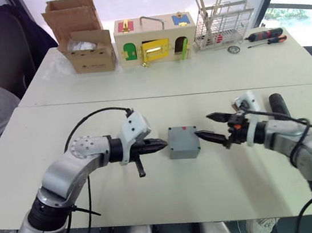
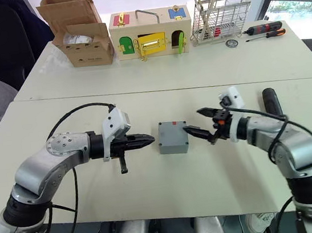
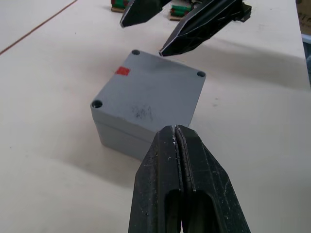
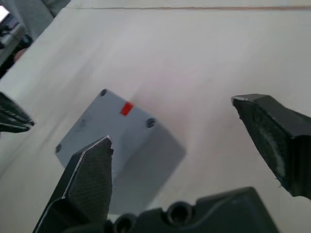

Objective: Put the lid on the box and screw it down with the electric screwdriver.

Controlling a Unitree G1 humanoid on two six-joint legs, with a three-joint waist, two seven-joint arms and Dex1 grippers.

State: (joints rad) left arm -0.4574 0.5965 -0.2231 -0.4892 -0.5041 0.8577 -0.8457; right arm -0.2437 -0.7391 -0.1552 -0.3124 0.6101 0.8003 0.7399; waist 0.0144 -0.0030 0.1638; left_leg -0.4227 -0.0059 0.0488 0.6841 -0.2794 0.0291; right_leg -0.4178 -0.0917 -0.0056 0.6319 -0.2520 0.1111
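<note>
Grey lid [image 1: 183, 137] sits on box [image 1: 182, 150], red mark on top; left gripper [image 1: 161, 145] pinched closed, right gripper [image 1: 215, 128] spread.

I count one grey box [image 1: 183, 142] with its lid [image 3: 150, 94] on, one electric screwdriver [image 1: 277, 105], one hand screwdriver [image 1: 265, 38], one cardboard box [image 1: 81, 37], one wooden box [image 1: 154, 39], one wire rack [image 1: 223, 25] and two tables [image 1: 157, 82].
</note>
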